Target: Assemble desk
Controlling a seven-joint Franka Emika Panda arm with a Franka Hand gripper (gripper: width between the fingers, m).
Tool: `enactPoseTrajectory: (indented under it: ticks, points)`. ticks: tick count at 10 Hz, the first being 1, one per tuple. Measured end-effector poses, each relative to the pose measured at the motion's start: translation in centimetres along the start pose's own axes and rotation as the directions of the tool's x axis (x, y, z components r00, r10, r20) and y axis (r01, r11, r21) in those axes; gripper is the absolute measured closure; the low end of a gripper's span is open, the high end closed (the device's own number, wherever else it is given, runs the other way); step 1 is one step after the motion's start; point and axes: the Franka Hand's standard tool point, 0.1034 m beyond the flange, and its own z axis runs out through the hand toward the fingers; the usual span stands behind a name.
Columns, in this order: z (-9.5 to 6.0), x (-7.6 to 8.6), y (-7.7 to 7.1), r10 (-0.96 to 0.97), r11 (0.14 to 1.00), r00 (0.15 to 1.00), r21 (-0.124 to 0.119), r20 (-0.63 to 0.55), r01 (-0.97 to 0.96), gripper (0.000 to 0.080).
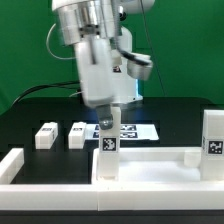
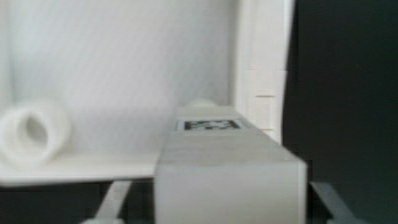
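Observation:
My gripper (image 1: 106, 122) is shut on a short white desk leg (image 1: 105, 148) with a black-and-white tag. It holds the leg upright at the left corner of the white desk tabletop (image 1: 150, 172), near the front of the exterior view. I cannot tell whether the leg touches the panel. Another leg (image 1: 212, 142) stands upright at the tabletop's right end. Two loose legs (image 1: 45, 135) (image 1: 77, 135) lie on the black table to the left. In the wrist view the held leg (image 2: 222, 165) fills the space between my fingers (image 2: 121, 196). Behind it is the tabletop (image 2: 125, 70) with a round hole (image 2: 27, 135).
A white border bar (image 1: 12, 165) runs along the front left of the table. The marker board (image 1: 135, 130) lies flat behind the held leg. The black table top ends at a green backdrop at the rear.

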Motion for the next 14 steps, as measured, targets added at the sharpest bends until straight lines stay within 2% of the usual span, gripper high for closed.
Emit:
enactPoseTrajectory:
  ticks: [2,4,5,6,7,10,11,12,13,14]
  points:
    - [0.0,-0.1,0.0,0.075,0.997,0.997,0.003,0.004,-0.075,0.0507]
    - [0.1,-0.2,0.1,-0.035,0.999,0.999,-0.006,-0.003,0.035,0.0504]
    - [0.1,-0.8,0.1,-0.205,0.978,0.979,-0.027,-0.015,0.205,0.0282]
    - [0.2,-1.0,0.1,-0.352,0.936,0.936,-0.028,-0.011,0.352,0.0282]
    - [0.4,-1.4,0.4,-0.508,0.860,0.861,-0.039,0.010,0.508,0.0178]
    - [0.4,-1.4,0.5,-0.670,0.742,0.743,-0.038,0.017,0.670,0.0151]
    - [0.4,-1.2,0.5,-0.745,0.665,0.667,-0.042,0.018,0.745,0.0151]
    - [0.3,-0.5,0.4,-0.886,0.462,0.464,-0.078,0.007,0.884,0.0150]
    - [0.4,0.3,-0.2,-0.979,0.205,0.203,-0.095,-0.026,0.974,0.0150]
    - [0.4,0.5,-0.2,-0.985,0.173,0.171,-0.096,-0.028,0.980,0.0150]
